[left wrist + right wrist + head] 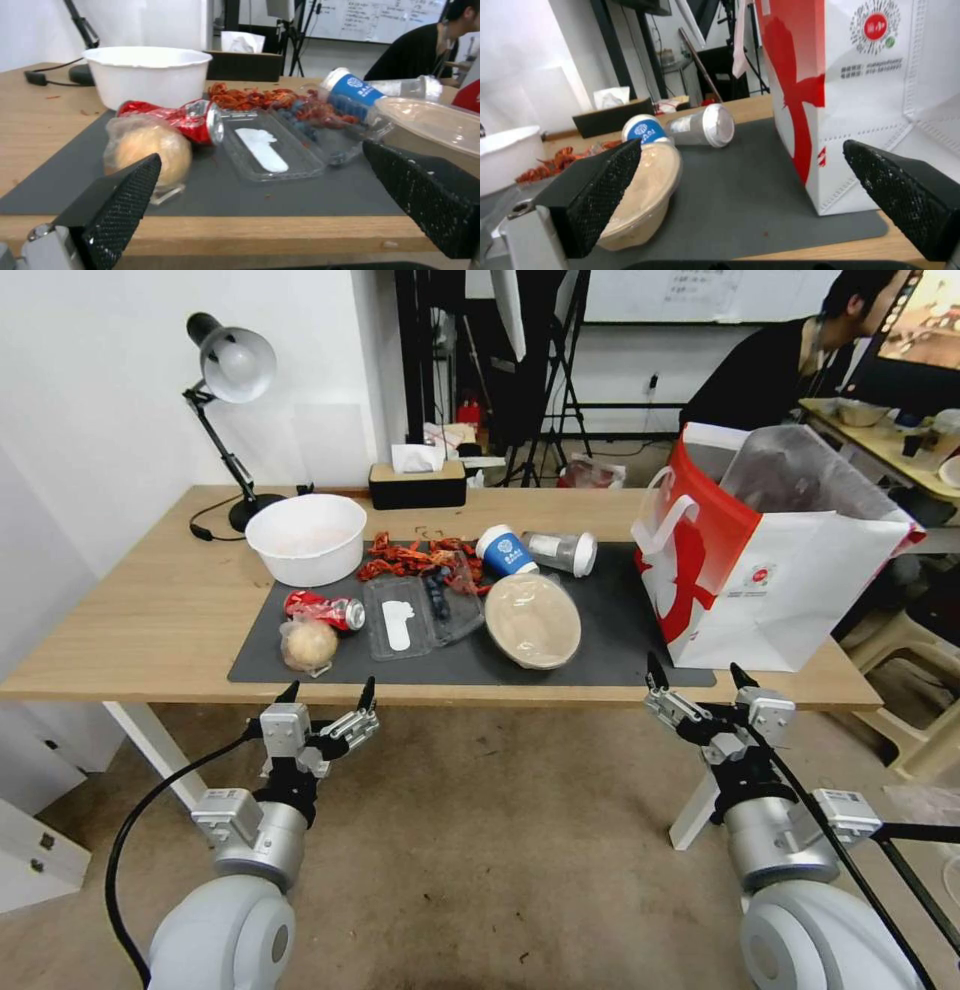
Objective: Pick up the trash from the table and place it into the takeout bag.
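Trash lies on the dark mat of the table (150, 610): a plastic-wrapped tan ball (308, 645) (147, 150), a crushed red can (325, 608) (187, 118), red food leftovers (415, 557) (265, 99), a blue paper cup (504, 550) (644, 130) on its side, a clear plastic cup (563, 551) (702, 129) on its side, and a round tan lidded bowl (532, 620) (647, 187). The takeout bag (770, 560) (870, 93) stands open at the table's right end. My left gripper (328, 692) hangs open just before the table's front edge, facing the ball. My right gripper (700, 672) is open before the front edge, by the bag's near corner.
A white bowl (306, 537), a clear open clamshell container (412, 615), a desk lamp (228, 380) and a tissue box (417, 480) also stand on the table. A seated person is behind the bag. A stool stands to the right of the table.
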Motion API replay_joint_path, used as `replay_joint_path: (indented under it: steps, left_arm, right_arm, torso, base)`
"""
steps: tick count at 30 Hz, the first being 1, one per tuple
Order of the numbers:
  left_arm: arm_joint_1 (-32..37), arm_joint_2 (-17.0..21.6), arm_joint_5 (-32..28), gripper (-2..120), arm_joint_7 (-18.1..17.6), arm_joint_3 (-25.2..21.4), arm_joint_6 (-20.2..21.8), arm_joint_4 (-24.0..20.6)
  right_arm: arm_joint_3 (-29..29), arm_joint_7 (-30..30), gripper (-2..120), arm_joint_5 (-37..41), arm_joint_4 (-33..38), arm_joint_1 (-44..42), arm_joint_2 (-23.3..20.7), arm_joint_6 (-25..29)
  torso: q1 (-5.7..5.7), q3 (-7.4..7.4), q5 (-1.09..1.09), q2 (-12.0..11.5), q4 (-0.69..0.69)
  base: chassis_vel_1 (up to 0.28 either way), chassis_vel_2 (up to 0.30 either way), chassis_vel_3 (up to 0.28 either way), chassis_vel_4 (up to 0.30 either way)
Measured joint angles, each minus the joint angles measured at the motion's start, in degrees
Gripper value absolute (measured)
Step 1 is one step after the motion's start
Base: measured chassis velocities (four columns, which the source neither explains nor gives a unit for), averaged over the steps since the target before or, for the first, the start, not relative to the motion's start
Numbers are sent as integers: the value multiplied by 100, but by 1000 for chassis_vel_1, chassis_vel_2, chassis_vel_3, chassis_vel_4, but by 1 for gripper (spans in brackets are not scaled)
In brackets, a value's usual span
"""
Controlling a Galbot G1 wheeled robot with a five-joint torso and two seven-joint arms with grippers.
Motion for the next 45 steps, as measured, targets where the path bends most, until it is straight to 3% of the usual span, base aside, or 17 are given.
replay_joint_path:
  steps: [10, 18, 29, 39, 42, 44, 45]
  left_arm:
    - [19, -17, 23, 100, 30, -39, -130, 34]
    - [51, -71, 141, 100, 39, -108, -149, 34]
    - [57, -114, 182, 100, 31, -147, -180, 62]
    - [28, -120, 187, 100, 23, -163, -230, 124]
    - [25, -126, 205, 100, 22, -133, -257, 146]
    - [26, -126, 207, 100, 22, -131, -263, 149]
    - [33, -123, 215, 100, 22, -128, -283, 156]
  right_arm:
    - [-356, -80, 100, 1106, -780, 652, -292, 318]
    - [-1071, 326, 100, 2918, -1639, 1729, -481, -7]
    - [-1464, 927, 99, 3534, -2164, 2437, -231, -403]
    - [-1486, 1080, 73, 3555, -2193, 2397, -136, -488]
    - [-1443, 1160, 56, 3547, -2177, 2365, -133, -500]
    - [-1438, 1167, 55, 3546, -2174, 2359, -133, -502]
    - [-1425, 1188, 46, 3544, -2162, 2343, -132, -504]
  torso:
    - [0, 0, 1, 0, 3]
    - [0, 0, 0, 0, 2]
    - [0, 0, 0, 0, 4]
    - [0, -1, 1, 0, 3]
    - [0, -1, 1, 0, 2]
    - [-1, 0, 1, 0, 2]
    - [-1, -1, 1, 0, 3]
  base:
    - [0, 0, 0, 0]
    - [0, 0, 0, 0]
    - [0, 0, 0, 0]
    - [0, 0, 0, 0]
    - [0, 0, 0, 0]
    - [0, 0, 0, 0]
    - [0, 0, 0, 0]
